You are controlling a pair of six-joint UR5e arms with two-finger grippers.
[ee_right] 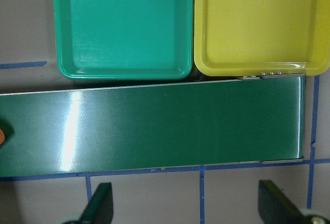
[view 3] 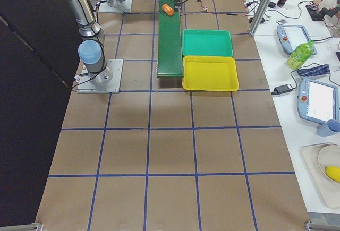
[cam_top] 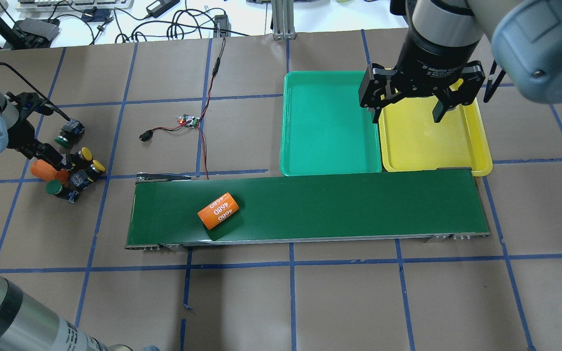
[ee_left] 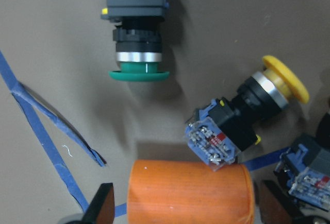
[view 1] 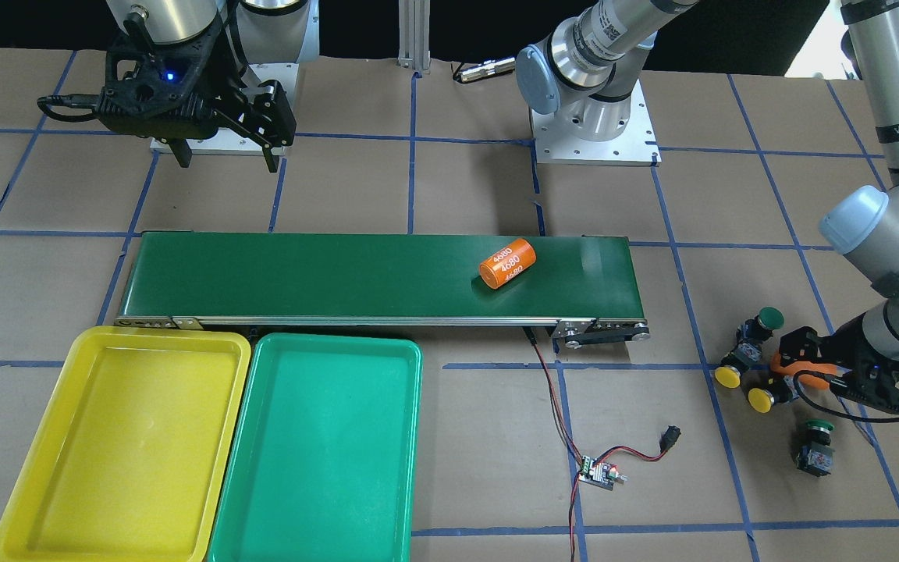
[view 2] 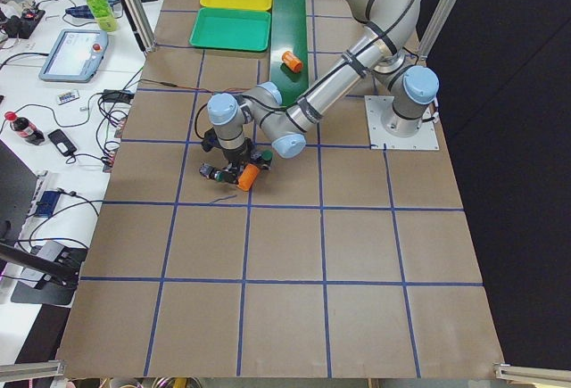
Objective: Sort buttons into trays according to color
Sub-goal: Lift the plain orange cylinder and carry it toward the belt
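Lying on the tabletop (view 1: 449,195) beyond the conveyor belt (view 1: 340,273), well apart from the yellow tray (view 1: 129,445) and teal tray (view 1: 325,453): a yellow button (view 1: 730,376), a second yellow button (view 1: 762,400), a green button (view 1: 762,321) and a lone green button (view 1: 815,451). Probably light, rigid, slick on the caps; better taken across the squarish black body. Left jaws spread wide, straddling an orange cylinder (ee_left: 191,193) with slim gaps, apparently gripping nothing. In the way, seemingly touching one yellow button's body. Right jaws wide open, empty, above the trays. Also a second orange cylinder (view 1: 507,263) on the belt and a wired circuit board (view 1: 598,473).
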